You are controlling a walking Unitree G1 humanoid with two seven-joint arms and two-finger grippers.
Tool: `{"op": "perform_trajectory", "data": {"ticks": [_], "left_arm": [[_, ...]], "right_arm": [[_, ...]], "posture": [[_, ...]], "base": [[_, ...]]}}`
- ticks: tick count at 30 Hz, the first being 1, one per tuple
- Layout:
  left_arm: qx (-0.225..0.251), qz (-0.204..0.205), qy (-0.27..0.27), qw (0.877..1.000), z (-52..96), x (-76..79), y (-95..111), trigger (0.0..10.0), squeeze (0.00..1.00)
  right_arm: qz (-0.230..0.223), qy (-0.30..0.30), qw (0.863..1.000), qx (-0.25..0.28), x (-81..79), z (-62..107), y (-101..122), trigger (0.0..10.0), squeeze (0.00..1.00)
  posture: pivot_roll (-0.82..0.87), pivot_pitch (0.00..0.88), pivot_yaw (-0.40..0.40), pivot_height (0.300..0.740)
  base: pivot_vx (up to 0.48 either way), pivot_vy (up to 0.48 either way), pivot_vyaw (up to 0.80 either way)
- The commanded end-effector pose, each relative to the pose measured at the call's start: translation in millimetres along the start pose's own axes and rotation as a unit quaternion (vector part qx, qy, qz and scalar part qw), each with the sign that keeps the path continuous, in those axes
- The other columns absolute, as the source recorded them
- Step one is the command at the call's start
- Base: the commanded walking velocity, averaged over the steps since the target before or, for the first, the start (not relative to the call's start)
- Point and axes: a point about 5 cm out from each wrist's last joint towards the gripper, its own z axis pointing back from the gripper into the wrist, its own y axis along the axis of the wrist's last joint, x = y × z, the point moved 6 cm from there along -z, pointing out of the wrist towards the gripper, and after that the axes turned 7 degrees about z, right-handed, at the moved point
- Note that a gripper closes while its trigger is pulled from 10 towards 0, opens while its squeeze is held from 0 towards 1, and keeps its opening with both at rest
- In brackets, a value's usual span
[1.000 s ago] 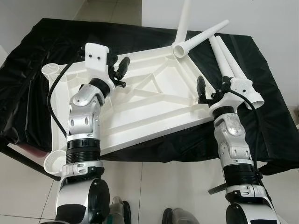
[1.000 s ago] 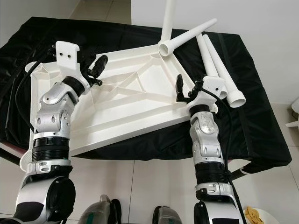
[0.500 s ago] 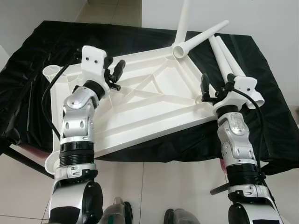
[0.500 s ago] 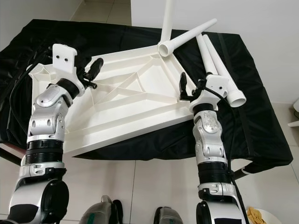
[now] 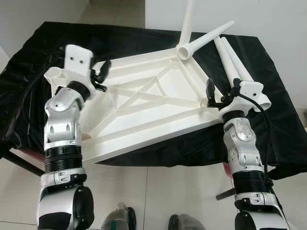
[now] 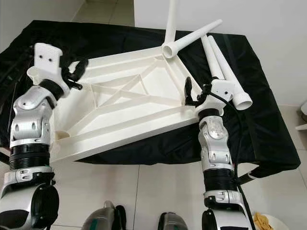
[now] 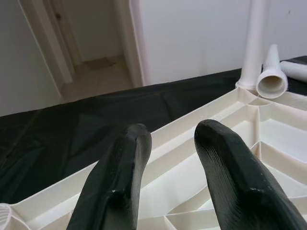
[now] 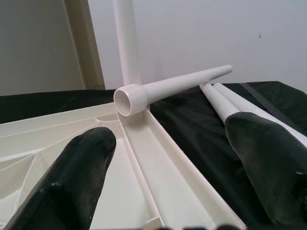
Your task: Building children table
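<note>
A white plastic tabletop lies upside down on a black cloth, ribs facing up. One white leg stands upright in its far corner. A second leg leans there, threaded open end toward me. Two more loose legs lie on the cloth at the right. My left gripper hovers open over the tabletop's far left edge, nothing between its fingers. My right gripper stands wide open just above the tabletop's right corner, holding nothing.
The cloth-covered surface ends just past the tabletop's near edge, with pale floor tiles below. A white wall rises behind on the right. A round leg socket sits at the tabletop's left corner.
My left arm has swung to the left along the tabletop's far edge, uncovering the ribbed middle. The right gripper has stayed still by the right corner.
</note>
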Motion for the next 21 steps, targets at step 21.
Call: {"op": "perform_trajectory", "data": {"ticks": [21], "left_arm": [[-0.037, 0.075, 0.016, 0.996, 7.1, 22.2, -20.9, 10.0, 0.0]], "right_arm": [[0.003, -0.001, 1.0, -0.006, 1.0, 4.1, -2.9, 10.0, 0.0]], "posture": [[-0.01, 0.081, 0.038, 0.74]], "base": [[0.0, 0.0, 0.0]]}}
